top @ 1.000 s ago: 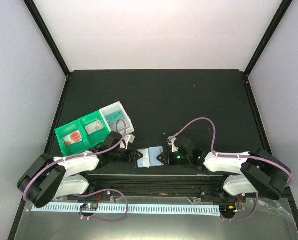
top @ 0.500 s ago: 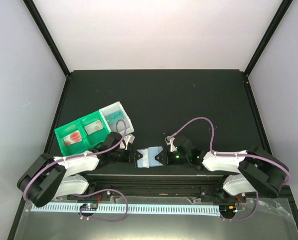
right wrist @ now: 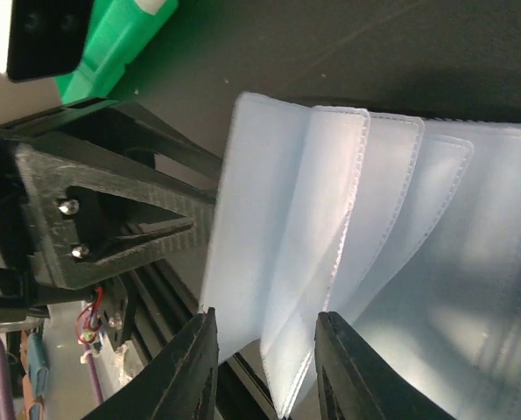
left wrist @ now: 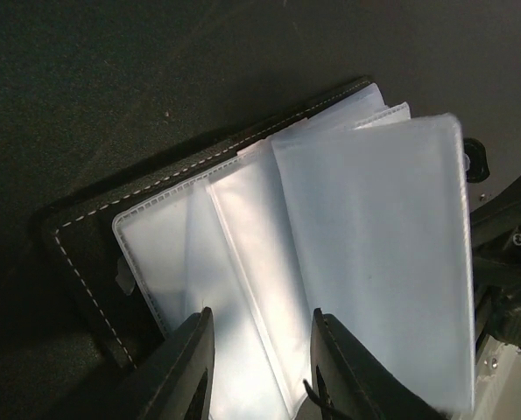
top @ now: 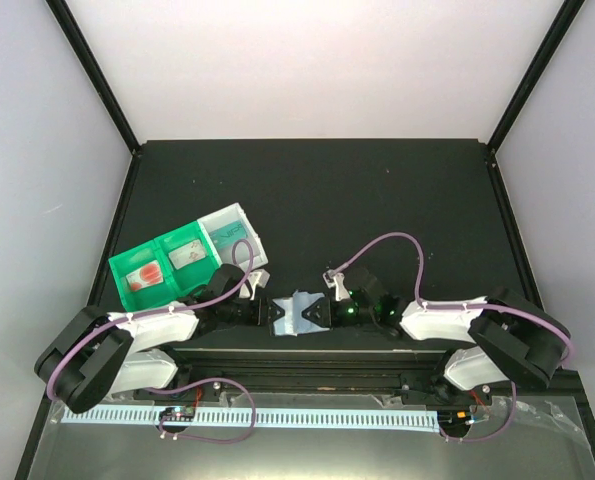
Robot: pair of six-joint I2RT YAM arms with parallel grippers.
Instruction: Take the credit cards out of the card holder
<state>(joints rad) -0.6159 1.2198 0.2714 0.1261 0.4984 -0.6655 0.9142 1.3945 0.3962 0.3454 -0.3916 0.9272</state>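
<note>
The card holder (top: 299, 313) lies near the front edge between my two grippers. In the left wrist view it is a dark stitched cover (left wrist: 85, 254) with pale-blue translucent sleeves (left wrist: 365, 245) fanned open. My left gripper (top: 274, 313) is open, its fingers (left wrist: 193, 367) over the sleeves. My right gripper (top: 320, 313) is open too, with the lifted sleeve edges (right wrist: 278, 262) between its fingers (right wrist: 345, 367). No card shows in the sleeves. A whitish card with reddish print (top: 149, 272) lies in the green tray. A teal card (top: 227, 238) lies in the white bin.
The green tray (top: 129, 258) and the white bin (top: 239, 214) beside it stand at the left, just behind the left arm. The tray's second compartment holds a pale card (top: 188, 255). A metal rail (top: 307, 357) runs along the front edge.
My right gripper has moved a little to the left along the holder, and the sleeves look more bunched and lifted. The left gripper has hardly moved.
</note>
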